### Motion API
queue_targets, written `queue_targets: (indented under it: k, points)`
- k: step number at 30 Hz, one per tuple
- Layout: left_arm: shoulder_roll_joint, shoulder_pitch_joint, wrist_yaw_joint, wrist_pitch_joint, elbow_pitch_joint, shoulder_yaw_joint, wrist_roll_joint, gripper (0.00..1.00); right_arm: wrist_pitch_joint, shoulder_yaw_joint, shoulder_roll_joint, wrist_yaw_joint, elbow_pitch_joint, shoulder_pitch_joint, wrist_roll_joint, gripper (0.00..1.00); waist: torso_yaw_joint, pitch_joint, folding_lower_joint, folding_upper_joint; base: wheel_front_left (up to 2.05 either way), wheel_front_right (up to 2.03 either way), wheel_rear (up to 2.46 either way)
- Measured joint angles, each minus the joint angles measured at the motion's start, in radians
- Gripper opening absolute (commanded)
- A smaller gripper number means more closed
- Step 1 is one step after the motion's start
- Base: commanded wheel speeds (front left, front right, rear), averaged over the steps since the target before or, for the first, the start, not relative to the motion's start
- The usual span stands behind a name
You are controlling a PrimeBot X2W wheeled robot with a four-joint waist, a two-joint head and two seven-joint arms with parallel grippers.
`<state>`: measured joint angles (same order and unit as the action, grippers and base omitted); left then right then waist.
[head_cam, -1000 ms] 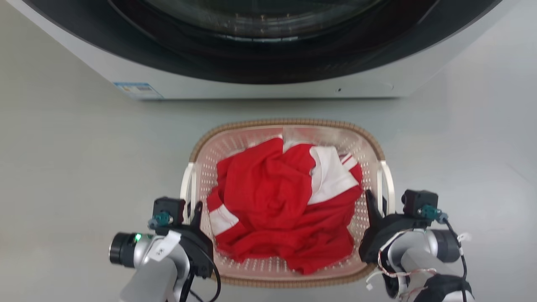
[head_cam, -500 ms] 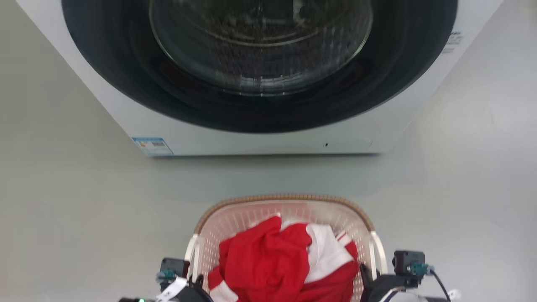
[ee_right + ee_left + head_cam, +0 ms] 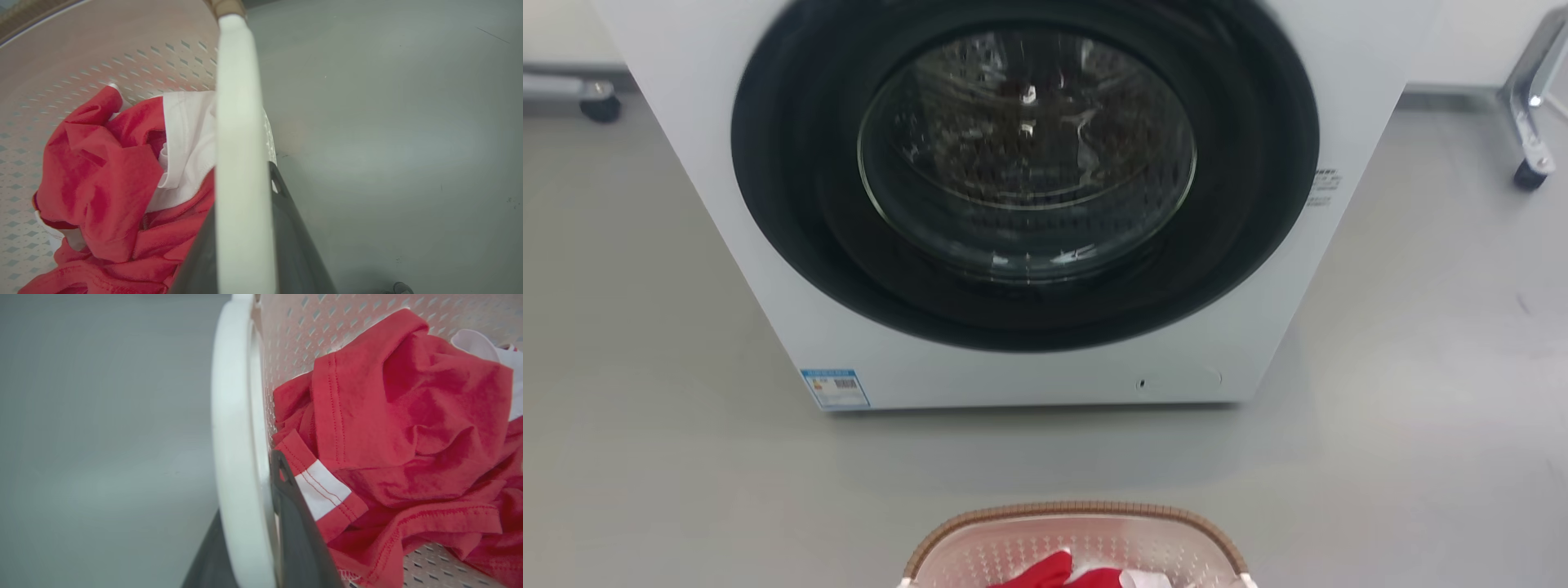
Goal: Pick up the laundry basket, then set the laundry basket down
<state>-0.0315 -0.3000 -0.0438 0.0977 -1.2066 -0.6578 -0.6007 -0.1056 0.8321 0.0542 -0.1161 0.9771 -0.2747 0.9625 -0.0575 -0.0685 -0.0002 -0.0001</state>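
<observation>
Looking across a plain grey floor [image 3: 645, 425], I face a white front-loading washing machine [image 3: 1029, 371]. The laundry basket [image 3: 1078, 514] shows at the head view's bottom edge, in front of the washer, holding a red-and-white garment [image 3: 408, 416]. Wrist views show my left end effector [image 3: 249, 486] and right end effector [image 3: 245, 192] each pinching one of its white side handles [image 3: 233, 416].

Grey floor [image 3: 645, 457], smooth and matt, lying outboard of the left gripper [image 3: 245, 498] and of the right gripper [image 3: 241, 204]. Ahead of both grippers, well apart, a white front-loading washer [image 3: 1029, 376] stands on it. Farther ahead: a dark caster [image 3: 602, 108] leftward, a metal leg [image 3: 1529, 122] on its caster rightward. Whether the laundry basket [image 3: 1075, 523] touches the floor cannot be told.
</observation>
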Motion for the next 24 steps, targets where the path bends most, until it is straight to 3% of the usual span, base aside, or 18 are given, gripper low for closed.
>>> queue_targets:
  k: [10, 24]
  points:
    - [-0.002, 0.016, 0.0, -0.017, -0.007, -0.005, -0.01, 0.0, 0.009, 0.045, 0.001, -0.016, -0.009, 0.017, 0.057, 0.0, 0.003, 0.092, 0.0001, 0.0, 0.0, 0.0, 0.0]
    - [-0.006, 0.018, 0.0, -0.026, -0.009, -0.019, -0.02, 0.0, 0.008, 0.089, 0.004, -0.017, -0.007, 0.014, 0.114, 0.0, 0.008, 0.101, 0.0002, 0.0001, 0.0, 0.0, 0.0]
